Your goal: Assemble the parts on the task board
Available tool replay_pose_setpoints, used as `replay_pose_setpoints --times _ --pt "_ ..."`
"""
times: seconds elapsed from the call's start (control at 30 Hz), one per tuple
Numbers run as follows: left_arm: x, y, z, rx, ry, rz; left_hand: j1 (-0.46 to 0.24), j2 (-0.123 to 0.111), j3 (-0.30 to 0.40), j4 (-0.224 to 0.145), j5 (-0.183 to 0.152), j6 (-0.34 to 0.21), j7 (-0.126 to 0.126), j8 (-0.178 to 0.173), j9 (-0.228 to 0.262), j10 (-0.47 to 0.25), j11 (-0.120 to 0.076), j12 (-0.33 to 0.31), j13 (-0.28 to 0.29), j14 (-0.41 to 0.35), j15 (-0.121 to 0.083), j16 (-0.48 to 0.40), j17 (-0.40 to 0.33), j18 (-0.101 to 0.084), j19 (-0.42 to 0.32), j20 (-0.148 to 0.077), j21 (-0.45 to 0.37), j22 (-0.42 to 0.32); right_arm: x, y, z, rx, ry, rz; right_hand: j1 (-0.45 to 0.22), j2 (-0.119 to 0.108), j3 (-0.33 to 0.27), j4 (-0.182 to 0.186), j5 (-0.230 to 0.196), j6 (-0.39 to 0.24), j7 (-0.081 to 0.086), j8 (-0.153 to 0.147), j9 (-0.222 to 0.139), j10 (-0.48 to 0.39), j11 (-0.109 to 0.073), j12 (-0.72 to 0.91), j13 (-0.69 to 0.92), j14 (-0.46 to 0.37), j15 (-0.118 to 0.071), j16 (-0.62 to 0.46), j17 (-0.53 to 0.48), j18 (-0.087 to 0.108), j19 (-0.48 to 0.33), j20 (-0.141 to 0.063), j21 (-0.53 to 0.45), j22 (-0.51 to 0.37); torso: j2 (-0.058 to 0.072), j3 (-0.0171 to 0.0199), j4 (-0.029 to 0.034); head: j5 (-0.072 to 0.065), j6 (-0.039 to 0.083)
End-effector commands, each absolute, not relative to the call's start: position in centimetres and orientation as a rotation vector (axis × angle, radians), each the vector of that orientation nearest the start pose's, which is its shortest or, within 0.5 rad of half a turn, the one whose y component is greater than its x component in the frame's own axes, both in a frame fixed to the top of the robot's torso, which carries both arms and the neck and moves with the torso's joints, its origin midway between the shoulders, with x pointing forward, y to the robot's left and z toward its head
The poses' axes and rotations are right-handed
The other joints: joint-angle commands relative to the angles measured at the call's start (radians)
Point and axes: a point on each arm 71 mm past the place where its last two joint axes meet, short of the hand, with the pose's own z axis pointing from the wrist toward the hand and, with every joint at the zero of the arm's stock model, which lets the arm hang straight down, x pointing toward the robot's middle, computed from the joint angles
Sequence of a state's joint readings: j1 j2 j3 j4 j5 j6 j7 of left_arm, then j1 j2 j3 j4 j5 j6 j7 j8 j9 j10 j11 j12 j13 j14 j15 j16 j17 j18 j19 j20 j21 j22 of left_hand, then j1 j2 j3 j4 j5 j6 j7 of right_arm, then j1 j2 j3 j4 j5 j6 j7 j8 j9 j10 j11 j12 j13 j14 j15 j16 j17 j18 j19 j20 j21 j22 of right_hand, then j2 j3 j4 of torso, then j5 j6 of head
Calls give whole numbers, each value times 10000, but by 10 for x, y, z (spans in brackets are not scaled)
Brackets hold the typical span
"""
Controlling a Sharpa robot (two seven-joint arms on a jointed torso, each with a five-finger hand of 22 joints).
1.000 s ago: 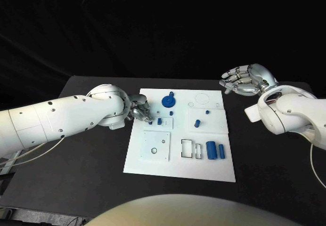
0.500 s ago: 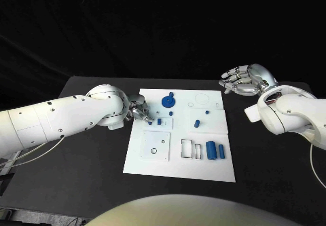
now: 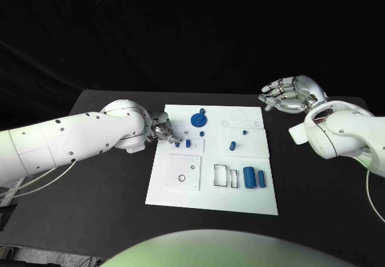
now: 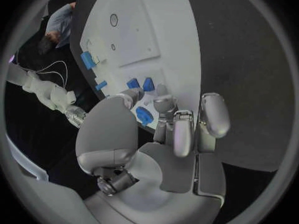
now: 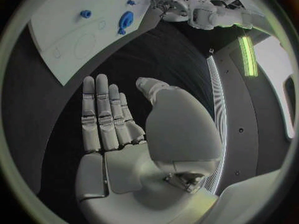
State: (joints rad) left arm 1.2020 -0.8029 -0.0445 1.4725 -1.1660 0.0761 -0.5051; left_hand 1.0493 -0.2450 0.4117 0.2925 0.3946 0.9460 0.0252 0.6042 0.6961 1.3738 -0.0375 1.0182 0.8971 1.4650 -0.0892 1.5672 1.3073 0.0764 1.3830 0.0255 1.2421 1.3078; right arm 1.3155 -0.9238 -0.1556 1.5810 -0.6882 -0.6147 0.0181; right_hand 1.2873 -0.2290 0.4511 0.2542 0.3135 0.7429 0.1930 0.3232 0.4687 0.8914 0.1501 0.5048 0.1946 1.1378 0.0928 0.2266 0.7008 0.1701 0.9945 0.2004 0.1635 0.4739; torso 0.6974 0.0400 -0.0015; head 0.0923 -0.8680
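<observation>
The left hand (image 3: 163,131), fingers curled near two small blue parts (image 3: 183,143) at the task board's (image 3: 241,200) left edge, grasp unclear, meets light, rigid, slippery pieces best pinched by their sides; the right hand (image 3: 287,94) hovers open, empty.

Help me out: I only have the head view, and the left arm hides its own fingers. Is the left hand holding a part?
Observer: From the left wrist view, the left hand is over the board with a blue part between its thumb and fingertips. I cannot tell whether it is pinched or just lying there.
Operator: I only see the back of the right hand. Is there anything in its palm?
Observer: No. The right wrist view shows the right hand off the board over the black table, with its fingers straight and its palm bare.
</observation>
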Motion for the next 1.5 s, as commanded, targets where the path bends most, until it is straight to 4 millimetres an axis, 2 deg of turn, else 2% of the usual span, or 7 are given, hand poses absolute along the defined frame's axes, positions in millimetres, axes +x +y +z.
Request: replay_pose_setpoints --times 0.03,0.2,0.3,0.6,0.93,1.13,1.5 --pt "487 216 -227 -1837 22379 -3461 -134 13 -118 12 5 51 58 -31 -12 -88 6 6 15 1058 14 36 2635 24 70 4 -23 709 486 -243 -162 5996 15251 8931 -2 -53 -65 -23 32 -100 256 69 -25 -51 50 -67 -39 -34 44 -49 -16 102 -24 69 -52 -36 -7 -1 -4 5 -4" --pt "489 217 -226 -2234 22125 -3744 -676 201 -597 25 -137 122 35 2 -3 -66 -7 50 59 1058 5 36 2635 21 95 2 -23 743 486 -244 -162 5998 15250 8916 12 -55 -67 -32 29 -103 256 74 -28 -53 51 -67 -45 -35 44 -53 -16 103 -25 70 -55 -41 -11 -1 -1 23 13" --pt "490 217 -224 -3101 21723 -4418 -1051 501 -1480 20 -1283 -6 35 30 48 -191 -15 -93 -97 1058 -11 36 2635 8 155 -24 15 815 486 -244 -162 6006 15255 8902 12 -55 -67 -32 29 -103 256 74 -28 -53 51 -67 -45 -35 44 -53 -16 103 -25 70 -55 -41 -18 -1 -1 19 34" --pt "494 219 -213 -4585 20123 -6170 -700 1130 -2903 18 -662 -690 218 12 136 -847 98 -692 -775 980 75 -105 2300 168 -253 42 -835 475 486 -245 -162 6018 15252 8874 15 -52 -68 -33 28 -104 257 77 -31 -54 52 -67 -49 -37 45 -55 -16 103 -25 71 -57 -45 -14 0 -3 -54 157" --pt "493 209 -203 -4091 19004 -7816 1634 939 -2791 -16 -617 -2332 778 425 -78 -3462 664 -2128 -2625 -45 582 -1318 -143 706 -2036 500 -3993 -886 486 -247 -162 6017 15246 8862 48 -30 -60 -48 50 -108 257 95 -41 -57 53 -66 -68 -37 46 -65 -15 106 -23 74 -66 -61 -6 2 -1 -160 379" --pt "492 189 -192 -1524 17682 -8511 4006 500 -1320 -74 -538 -2464 1196 -67 -1132 -4580 1106 -3251 -3909 -2664 962 -3884 -4123 970 -3590 864 -6500 -1943 486 -247 -162 6007 15251 8869 69 -20 -53 -59 68 -108 256 106 -46 -55 52 -63 -78 -34 45 -69 -14 108 -20 75 -69 -69 -15 2 6 -200 444" --pt "488 156 -197 3281 17113 -7674 4773 -298 51 -544 -1158 -1477 971 -1157 -2578 -4670 1174 -4642 -5630 -2968 970 -3965 -4733 1041 -3596 920 -6789 -1738 486 -245 -162 5943 15245 8909 162 -1 -21 -119 181 -103 253 159 -73 -54 51 -67 -133 -44 45 -103 -16 111 -10 79 -87 -110 6 1 -13 -221 492"
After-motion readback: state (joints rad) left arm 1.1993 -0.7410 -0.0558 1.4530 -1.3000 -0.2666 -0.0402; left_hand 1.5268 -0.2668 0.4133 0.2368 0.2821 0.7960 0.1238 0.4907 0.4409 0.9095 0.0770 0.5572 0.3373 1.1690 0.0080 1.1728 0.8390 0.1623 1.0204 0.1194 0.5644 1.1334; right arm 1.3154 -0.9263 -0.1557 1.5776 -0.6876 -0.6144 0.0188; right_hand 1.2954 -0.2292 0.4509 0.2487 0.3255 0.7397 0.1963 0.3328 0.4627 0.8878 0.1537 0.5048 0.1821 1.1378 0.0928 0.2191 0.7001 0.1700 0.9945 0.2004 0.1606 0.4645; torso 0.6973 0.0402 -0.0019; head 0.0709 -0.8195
